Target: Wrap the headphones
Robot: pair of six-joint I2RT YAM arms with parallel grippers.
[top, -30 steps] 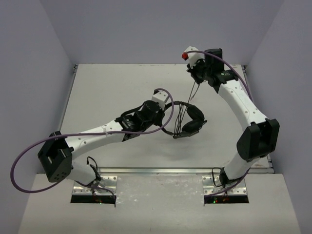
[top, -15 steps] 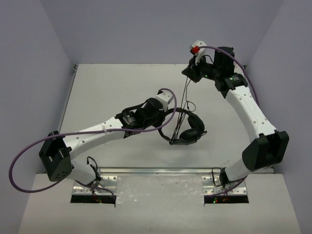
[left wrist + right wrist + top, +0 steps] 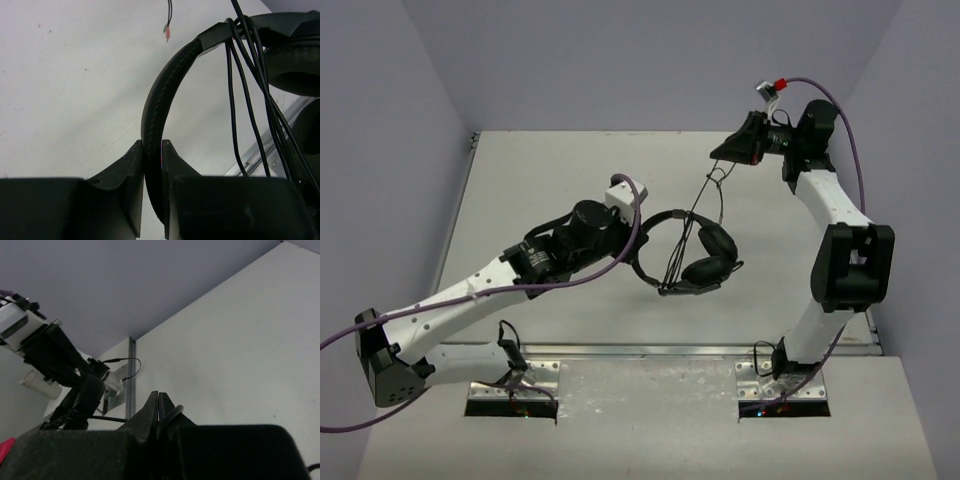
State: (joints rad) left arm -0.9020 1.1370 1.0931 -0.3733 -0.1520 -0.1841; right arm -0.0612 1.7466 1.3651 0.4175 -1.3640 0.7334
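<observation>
Headphones (image 3: 705,262): black, at the middle of the table (image 3: 540,180), with several strands of cable (image 3: 703,195) crossing the headband (image 3: 152,110) where it meets one earcup (image 3: 295,70). Left gripper (image 3: 152,145): fingers clamped on either side of the headband, holding the set by its arch. Right gripper (image 3: 722,156): raised over the far right of the table, fingers pressed together on the cable, which runs from there down to the headphones.
</observation>
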